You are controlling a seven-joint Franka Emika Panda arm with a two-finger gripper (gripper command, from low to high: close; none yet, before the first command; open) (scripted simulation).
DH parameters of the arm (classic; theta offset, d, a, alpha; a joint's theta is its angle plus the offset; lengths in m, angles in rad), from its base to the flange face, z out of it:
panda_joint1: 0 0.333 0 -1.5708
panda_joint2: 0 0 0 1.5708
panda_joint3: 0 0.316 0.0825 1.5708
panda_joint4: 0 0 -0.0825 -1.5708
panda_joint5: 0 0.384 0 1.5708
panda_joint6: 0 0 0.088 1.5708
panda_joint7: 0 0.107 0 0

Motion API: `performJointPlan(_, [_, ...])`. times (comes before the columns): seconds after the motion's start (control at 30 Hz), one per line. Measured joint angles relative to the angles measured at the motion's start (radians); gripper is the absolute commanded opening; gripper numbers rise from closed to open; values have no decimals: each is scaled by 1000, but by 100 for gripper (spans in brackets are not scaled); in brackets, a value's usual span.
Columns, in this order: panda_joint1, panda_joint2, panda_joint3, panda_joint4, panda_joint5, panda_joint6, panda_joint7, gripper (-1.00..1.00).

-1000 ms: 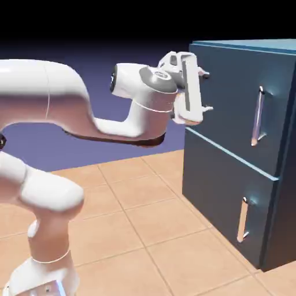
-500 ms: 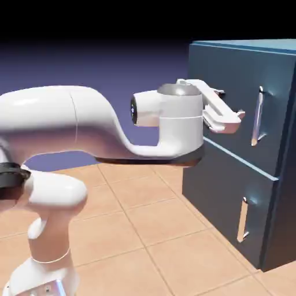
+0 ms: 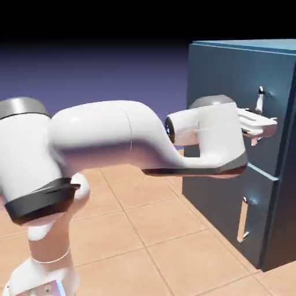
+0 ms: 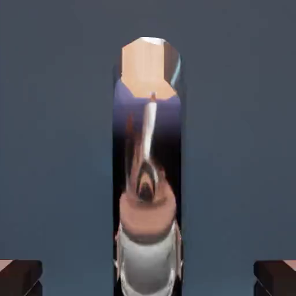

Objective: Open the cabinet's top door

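Claw is at the top door's handle, around its middle, jaws open on either side of the bar. The hand view backs this: the handle fills the centre as a wide mirror-like strip running top to bottom, with the dark finger tips at the bottom corners and flat blue door panel on both sides. So call it open around the handle, grasp not yet made.

Progress: reach is done, grip is not. Nor is the pull. The top door sits flush with the cabinet front, no gap showing at its edge or along the seam with the lower door, no lighter interior visible. What's left, as I judge it: close the jaws on the bar, then swing the door out on its hinge while holding the bar, far enough to count as open. Which side the hinge is on I can't tell from here.

Where things are: the cabinet stands on the tiled floor at the exterior view's right, top door taking its upper part. The arm reaches across from the lower left, wrist just beside the door face.

Count: one cabinet, two doors stacked, two silver handles (top one partly hidden by the claw; lower handle fully clear and untouched), one arm, one claw.
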Motion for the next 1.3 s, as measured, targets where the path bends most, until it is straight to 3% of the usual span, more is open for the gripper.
performJointPlan(0.53, [-580,181,450,-298,30,-116,330,-100])
performJointPlan(0.97, [-1021,-48,891,-633,527,-235,72,-100])
performJointPlan(1.3, [-1177,-276,1158,-806,961,-299,-154,-100])
